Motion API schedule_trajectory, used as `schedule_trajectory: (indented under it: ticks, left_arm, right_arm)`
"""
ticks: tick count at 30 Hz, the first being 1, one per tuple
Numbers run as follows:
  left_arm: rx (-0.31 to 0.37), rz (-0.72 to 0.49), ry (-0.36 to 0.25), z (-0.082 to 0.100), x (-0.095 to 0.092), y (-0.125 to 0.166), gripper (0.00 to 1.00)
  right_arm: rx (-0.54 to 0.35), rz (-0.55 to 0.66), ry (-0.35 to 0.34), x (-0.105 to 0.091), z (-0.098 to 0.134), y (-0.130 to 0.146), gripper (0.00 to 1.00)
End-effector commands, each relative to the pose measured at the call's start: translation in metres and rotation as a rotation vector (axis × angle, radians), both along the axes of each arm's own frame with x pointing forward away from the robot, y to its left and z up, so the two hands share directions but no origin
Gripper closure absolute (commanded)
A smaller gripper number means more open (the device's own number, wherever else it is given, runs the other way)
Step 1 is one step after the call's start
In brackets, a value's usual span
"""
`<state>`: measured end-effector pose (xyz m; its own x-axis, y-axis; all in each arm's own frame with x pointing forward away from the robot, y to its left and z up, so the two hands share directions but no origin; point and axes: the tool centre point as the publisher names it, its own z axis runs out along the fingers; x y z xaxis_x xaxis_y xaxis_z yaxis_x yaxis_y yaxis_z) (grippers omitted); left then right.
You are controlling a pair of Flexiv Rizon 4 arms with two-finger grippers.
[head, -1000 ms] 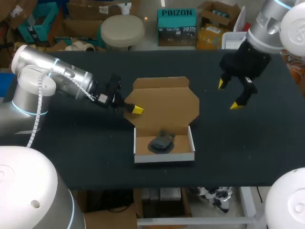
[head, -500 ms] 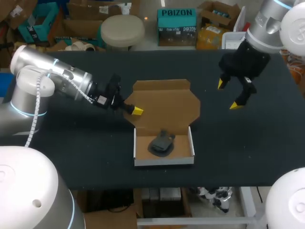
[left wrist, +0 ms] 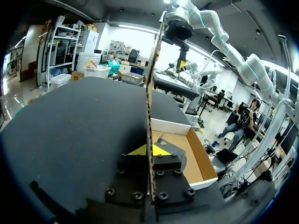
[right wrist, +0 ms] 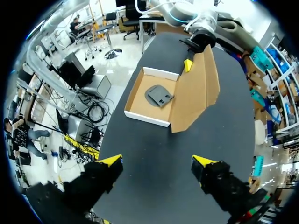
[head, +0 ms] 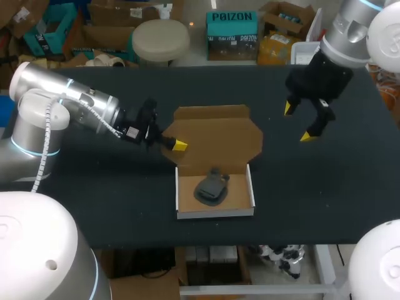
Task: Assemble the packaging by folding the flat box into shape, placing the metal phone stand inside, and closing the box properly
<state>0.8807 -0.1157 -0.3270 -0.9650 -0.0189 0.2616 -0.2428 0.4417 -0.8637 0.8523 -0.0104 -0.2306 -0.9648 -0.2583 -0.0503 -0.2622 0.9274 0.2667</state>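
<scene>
— Nearest the front edge of the table [head: 312, 206], what is to be seen?

— A box [head: 215, 210] is set there, with its white walls upright and its brown inside turned up. A dark phone stand [head: 211, 186] is laid flat on the floor of the box, roughly at its middle.

— And just behind that?

— The lid [head: 219, 132] is joined to the box's far wall and is raised off the table. From the left wrist it is seen edge-on, standing between the fingers.

— By what is it held?

— Its left edge is pinched by the left gripper [head: 175, 144]. A yellow tip is pressed against each face of the cardboard, so the fingers are closed narrowly on the lid. The arm is stretched in low from the table's left side.

— What is found farther off?

— The right gripper [head: 298, 122] is held above the far right part of the table, well apart from the box. Its fingers are spread wide and nothing is held between them. From the right wrist, the box, the phone stand and the raised lid are seen ahead of it, with bare table between.
</scene>
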Motion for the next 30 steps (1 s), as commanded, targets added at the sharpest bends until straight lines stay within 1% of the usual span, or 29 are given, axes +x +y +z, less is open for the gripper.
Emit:
schedule_trajectory:
  ticks: [1, 10, 11, 12, 13, 14, 15, 20, 23, 24, 25, 26, 27, 30]
  left_arm:
    - [0.0, -0.003, 0.001, 0.0, 0.0, 0.001, 1.0]
    - [0.0, -0.003, 0.001, 0.0, 0.0, 0.001, 1.0]
    - [-0.009, -0.015, -0.022, 0.001, -0.003, 0.001, 1.0]
    - [-0.017, -0.01, -0.033, 0.001, -0.005, 0.002, 1.0]
    - [-0.009, -0.001, -0.054, 0.001, -0.006, 0.003, 1.0]
    - [-0.013, -0.002, -0.061, 0.0, -0.008, 0.003, 1.0]
    - [0.002, 0.01, -0.083, 0.0, -0.009, 0.003, 1.0]
    - [0.025, 0.027, -0.149, 0.002, -0.016, 0.003, 1.0]
    - [0.052, 0.032, -0.197, 0.004, -0.02, 0.001, 1.0]
    - [0.076, 0.047, -0.216, 0.004, -0.021, 0.0, 1.0]
    - [0.082, 0.047, -0.231, 0.004, -0.023, -0.001, 1.0]
    - [0.083, 0.041, -0.238, 0.005, -0.024, -0.001, 1.0]
    - [0.104, 0.052, -0.252, 0.006, -0.024, -0.001, 1.0]
    - [0.117, 0.054, -0.276, 0.006, -0.026, -0.003, 1.0]
  right_arm:
    - [-0.005, 0.007, 0.003, 0.001, 0.004, 0.003, 0.0]
    - [-0.02, -0.006, -0.005, 0.006, 0.011, 0.01, 0.0]
    - [-0.021, -0.009, -0.007, 0.007, 0.012, 0.011, 0.0]
    - [-0.021, -0.01, -0.009, 0.007, 0.013, 0.012, 0.0]
    - [-0.021, -0.01, -0.01, 0.007, 0.014, 0.013, 0.0]
    - [-0.023, -0.011, -0.011, 0.008, 0.015, 0.015, 0.0]
    - [-0.029, -0.014, -0.014, 0.008, 0.015, 0.016, 0.0]
    - [-0.037, -0.016, -0.02, 0.007, 0.019, 0.022, 0.0]
    - [-0.038, -0.011, -0.022, 0.007, 0.021, 0.025, 0.0]
    - [-0.038, -0.01, -0.023, 0.006, 0.021, 0.026, 0.0]
    - [-0.037, -0.008, -0.024, 0.006, 0.021, 0.027, 0.0]
    - [-0.037, -0.007, -0.024, 0.006, 0.022, 0.027, 0.0]
    - [-0.036, -0.005, -0.024, 0.006, 0.022, 0.028, 0.0]
    - [-0.036, -0.002, -0.023, 0.005, 0.022, 0.029, 0.0]
